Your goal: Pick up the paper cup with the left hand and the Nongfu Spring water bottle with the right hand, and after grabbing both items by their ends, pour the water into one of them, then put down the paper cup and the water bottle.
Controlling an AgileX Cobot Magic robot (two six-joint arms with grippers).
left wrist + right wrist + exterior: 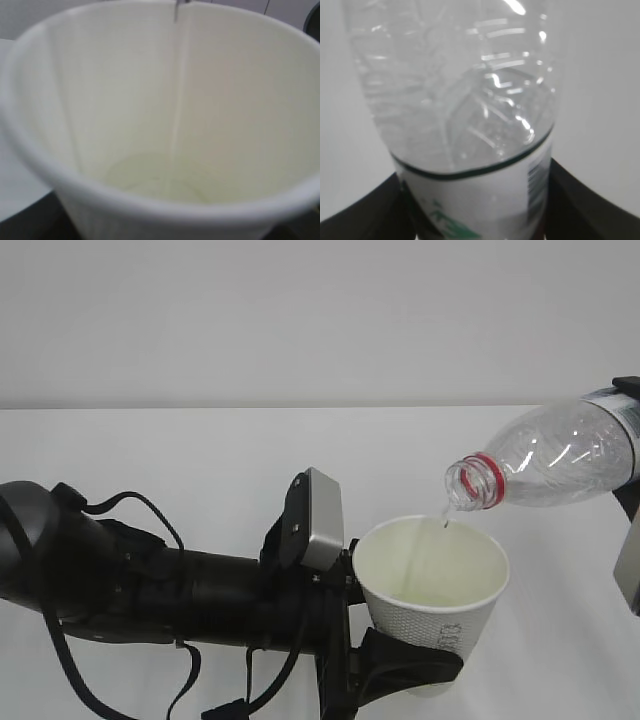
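Exterior view, paper cup (435,585): held upright above the white worktop (200,470), near the lower middle, mouth open upward; dotted embossing and part of a dark print visible on the near wall.
Exterior view, left hand (150,585): black arm with cables reaching in from the left, grey camera box (322,520) sitting just left of the cup rim.
Exterior view, left pincer (405,665): black fingers pinching the paper cup low on its wall, close to the base.
Exterior view, Nongfu Spring water bottle (555,455): tipped steeply, capless mouth with red neck ring pointing down-left, just above the far right of the cup rim.
Exterior view, water (445,515): thin clear trickle dropping from the bottle mouth into the cup.
Exterior view, right hand (630,550): only an edge showing at the right border, at the bottle's label end.
Left wrist view, cup interior (150,100): fills the frame, blurred; thin stream running down the middle, shallow clear pool at the bottom (155,175).
Right wrist view, bottle (460,100): clear ribbed body stretching away, white label with green print nearest the camera.
Right wrist view, right pincer (475,220): dark fingers (580,205) on either side of the label, pinching the bottle at that end.
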